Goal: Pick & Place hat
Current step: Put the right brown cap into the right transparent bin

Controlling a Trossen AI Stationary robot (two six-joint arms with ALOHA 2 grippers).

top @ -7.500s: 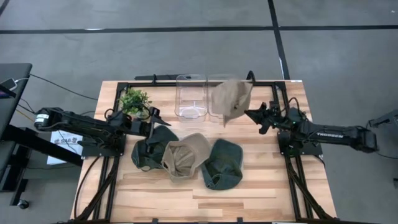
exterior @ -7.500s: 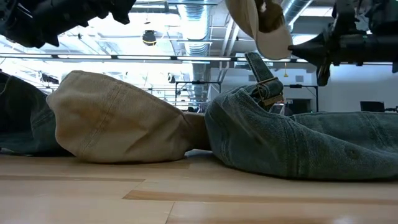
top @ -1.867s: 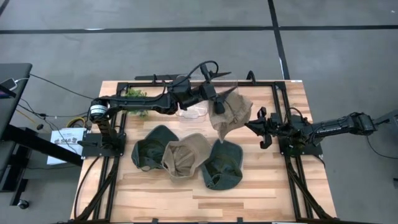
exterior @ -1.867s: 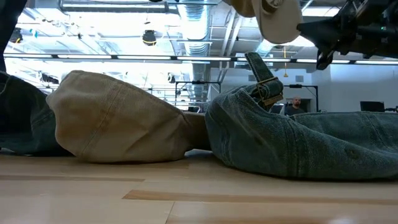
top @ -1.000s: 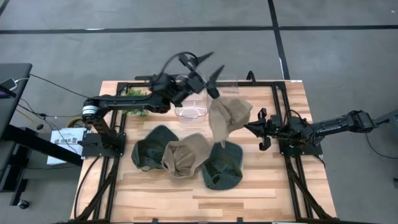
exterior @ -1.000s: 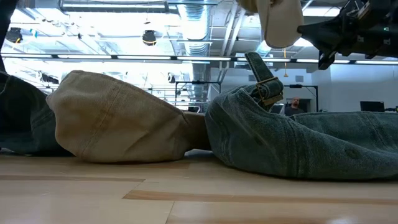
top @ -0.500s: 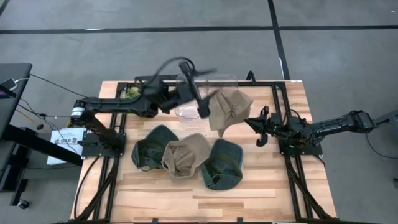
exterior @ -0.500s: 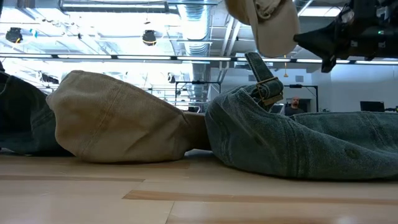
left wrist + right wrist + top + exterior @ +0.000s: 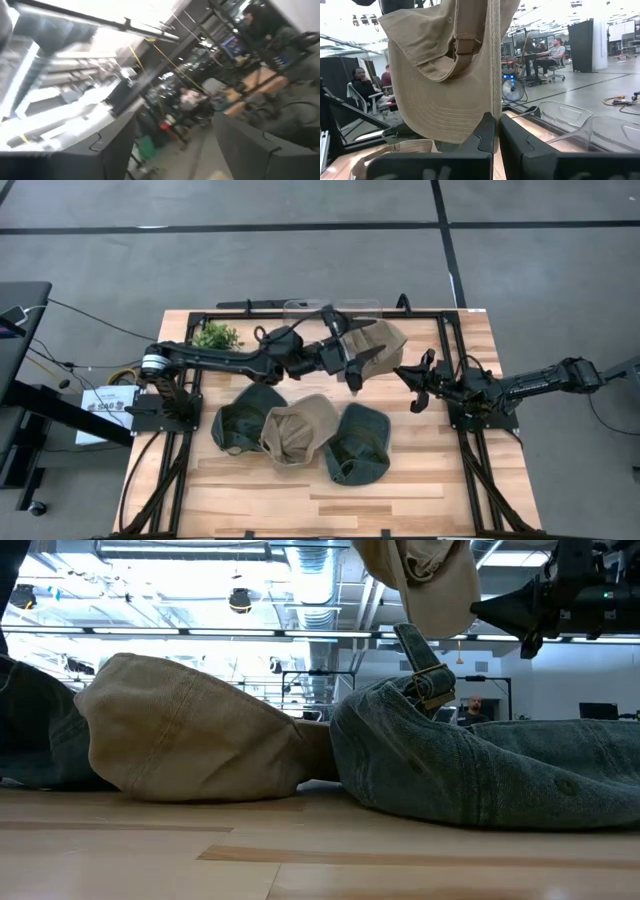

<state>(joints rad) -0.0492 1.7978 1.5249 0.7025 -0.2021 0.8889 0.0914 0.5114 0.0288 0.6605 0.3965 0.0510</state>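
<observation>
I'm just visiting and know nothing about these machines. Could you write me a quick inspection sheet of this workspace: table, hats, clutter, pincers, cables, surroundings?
Surface: wooden table with black frame rails.
Job's things: tan hat hangs in the air, pinched at its edge by the right pincer; a second tan hat and two dark green hats lie on the table.
Clutter: clear plastic bins at the far edge; small potted plant.
Grippers: right pincer shut on the hanging hat; left pincer open beside that hat.
Cables: cables run along the floor to the left arm's base.
Surroundings: people sit in the room beyond.
</observation>
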